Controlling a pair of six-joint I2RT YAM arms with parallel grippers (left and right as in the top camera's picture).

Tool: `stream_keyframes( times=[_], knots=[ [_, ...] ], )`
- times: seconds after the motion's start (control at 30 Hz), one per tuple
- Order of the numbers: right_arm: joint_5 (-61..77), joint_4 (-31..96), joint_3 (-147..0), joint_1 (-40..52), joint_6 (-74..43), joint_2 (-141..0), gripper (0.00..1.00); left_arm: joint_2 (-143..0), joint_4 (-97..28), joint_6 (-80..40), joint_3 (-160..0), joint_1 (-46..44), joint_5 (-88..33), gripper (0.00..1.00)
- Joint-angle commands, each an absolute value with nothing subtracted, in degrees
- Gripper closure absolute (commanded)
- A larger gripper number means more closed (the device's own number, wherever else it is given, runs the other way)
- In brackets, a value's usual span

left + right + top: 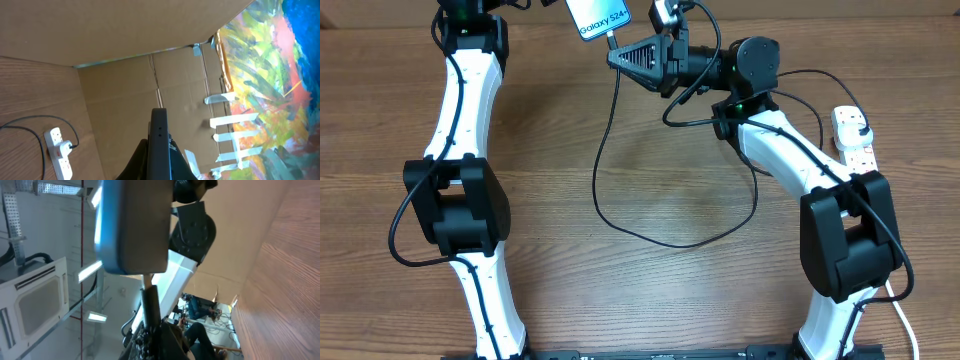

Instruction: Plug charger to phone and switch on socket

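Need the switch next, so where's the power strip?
Overhead view: the power strip lies on the table at the far right, beside the right arm.

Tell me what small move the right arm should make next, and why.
Probably ease the connector tip straight on into the phone. The right gripper is shut on the charger right at the phone's end, and the left gripper holds the phone up, but I cannot tell whether the tip is fully seated.

phone: 1 | charger: 1 | socket: 1 | arms: 2
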State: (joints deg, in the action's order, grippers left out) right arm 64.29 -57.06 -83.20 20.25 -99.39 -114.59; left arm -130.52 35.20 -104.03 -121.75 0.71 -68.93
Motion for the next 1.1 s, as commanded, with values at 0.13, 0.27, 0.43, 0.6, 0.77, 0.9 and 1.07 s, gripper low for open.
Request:
stream_keyframes(
  times=[0.13, 0.27, 0.43, 0.6, 0.77, 0.9, 1.07],
  knots=[
    [63.88, -54.76, -84.01, 20.60, -97.06, -113.25, 0.96, -128.33, 35.70, -104.97, -122.78, -0.14, -70.11, 0.96],
    [63.88, -54.76, -84.01, 20.60, -97.06, -113.25, 0.96, -128.33, 35.70, -102.28, -122.78, -0.14, -73.23, 0.96],
    [63.02, -54.76, -84.01, 20.60, -97.06, -113.25, 0.96, -128.33, 35.66, -97.60, -122.78, -0.60, -78.59, 0.96],
    [61.32, -54.37, -84.01, 20.60, -95.07, -113.25, 0.96, -128.33, 35.64, -97.27, -122.78, -1.63, -79.15, 0.96],
    [62.02, -52.36, -84.01, 20.53, -93.93, -113.25, 0.82, -128.33, 35.64, -97.25, -122.78, -2.09, -78.65, 0.96],
    [63.13, -52.34, -84.01, 20.49, -92.03, -113.25, 0.00, -128.33, 35.57, -93.69, -122.78, 0.71, -77.80, 0.96],
    [62.94, -43.53, -84.01, 18.68, -84.60, -113.25, 0.00, -128.35, 32.36, -92.09, -122.78, 6.48, -79.29, 0.96]
  ],
)
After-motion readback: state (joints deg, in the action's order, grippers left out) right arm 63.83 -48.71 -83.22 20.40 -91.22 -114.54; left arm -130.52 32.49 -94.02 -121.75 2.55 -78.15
